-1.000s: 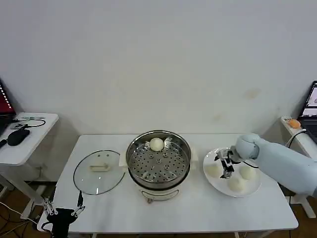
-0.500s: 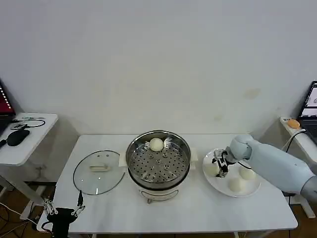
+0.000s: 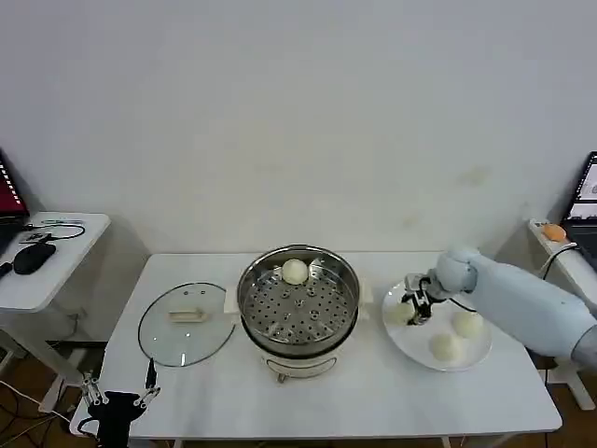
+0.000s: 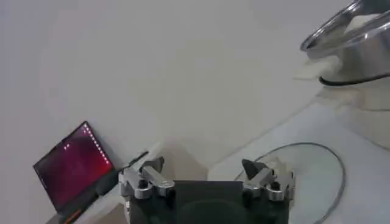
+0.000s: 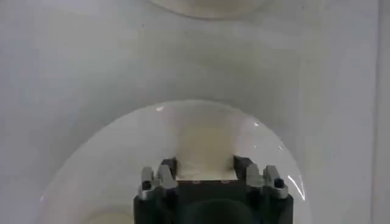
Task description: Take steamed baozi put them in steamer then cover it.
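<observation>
Stainless steamer [image 3: 298, 301] at the middle of the white worktop [image 3: 345, 401], open-topped, perforated tray showing. One steamed baozi [image 3: 295, 272] inside, at the tray's 12 o'clock, against the far wall. Glass cover [image 3: 187, 323] lying flat at the steamer's 9 o'clock, just beside the pot; cream oblong handle [image 3: 187, 315] with its long axis running 9-to-3 in the head view, facing up. White plate [image 3: 466, 358] at the steamer's 3 o'clock, carrying three more buns: one [image 3: 401, 314] at the plate's 9 o'clock, one [image 3: 469, 324] toward 3 o'clock, one [image 3: 445, 347] toward 6 o'clock.

Right tool [image 3: 417, 307] down over the plate's 9 o'clock side, pointing toward the steamer, fingers [image 5: 166, 175] set on either side of the 9 o'clock bun [image 5: 206, 146] and pinching it, as seen from the right wrist. Bun low over the plate; touching or lifted, cannot tell.

Left tool [image 3: 119, 399] parked raised at the worktop's near-left corner, below the cover's 7 o'clock, fingers [image 4: 150, 167] spread wide with nothing between them.
</observation>
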